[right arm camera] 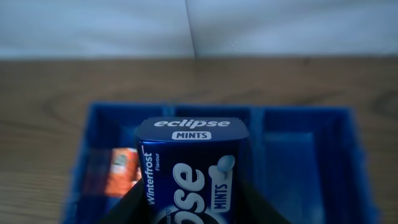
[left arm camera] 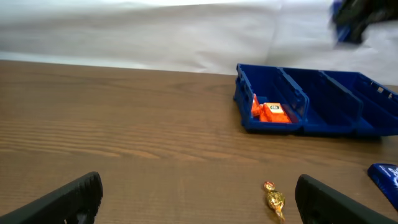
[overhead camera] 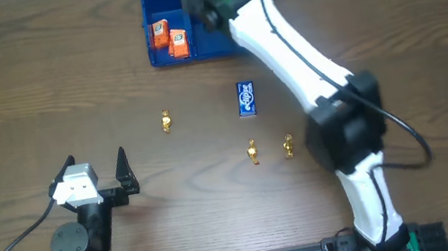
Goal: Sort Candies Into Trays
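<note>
A blue three-compartment tray sits at the far middle of the table. Three orange candies lie in its left compartment. My right gripper hovers above the tray, shut on a blue mint tin. In the right wrist view the tin hangs over the tray, about over the middle compartment, beside the orange candies. A second blue mint tin lies on the table near the tray. Three gold-wrapped candies are scattered closer to me. My left gripper stands open at the near left, holding nothing.
The left wrist view shows the tray, one gold candy and the edge of the loose tin. A white wall runs behind the table's far edge. Bare wood lies left and right of the tray.
</note>
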Available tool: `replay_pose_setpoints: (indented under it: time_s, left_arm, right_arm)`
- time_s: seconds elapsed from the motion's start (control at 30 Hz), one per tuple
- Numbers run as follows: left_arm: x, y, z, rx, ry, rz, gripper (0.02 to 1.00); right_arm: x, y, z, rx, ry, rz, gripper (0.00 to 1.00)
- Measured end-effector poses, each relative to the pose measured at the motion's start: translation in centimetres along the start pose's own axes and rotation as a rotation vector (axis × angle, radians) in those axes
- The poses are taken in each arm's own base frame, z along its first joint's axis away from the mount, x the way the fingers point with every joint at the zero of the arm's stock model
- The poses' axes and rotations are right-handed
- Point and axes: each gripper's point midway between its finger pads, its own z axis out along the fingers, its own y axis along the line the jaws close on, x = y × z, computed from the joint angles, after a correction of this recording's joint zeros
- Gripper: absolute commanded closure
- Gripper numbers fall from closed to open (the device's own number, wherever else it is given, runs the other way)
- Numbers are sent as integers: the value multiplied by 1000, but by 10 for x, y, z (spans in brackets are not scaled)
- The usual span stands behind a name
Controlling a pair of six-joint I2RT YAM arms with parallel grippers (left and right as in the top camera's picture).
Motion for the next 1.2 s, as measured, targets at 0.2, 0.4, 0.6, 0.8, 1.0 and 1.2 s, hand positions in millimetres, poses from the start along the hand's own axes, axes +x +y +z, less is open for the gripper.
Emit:
replay_pose_setpoints:
  time_s: [0.2,0.4,0.6,0.8,1.0,1.2]
  left_arm:
    - [0,0,0,0,0,0,20]
    - [0,0,0,0,0,0,20]
    - [0,0,0,0,0,0,20]
    - [0,0,0,0,0,0,20]
    - [0,0,0,0,0,0,20]
    - [0,0,0,0,0,0,20]
  right_arm:
    - [40,-5,41,25,92,-26,673]
    - [39,-7,42,27,91,-24,492]
    - [45,-12,42,40,119,-39,248]
    - [60,-19,39,65,182,-56,185]
    - [83,-35,-1,117,326,-100,139]
    - [89,-40,-67,107,371,-69,126]
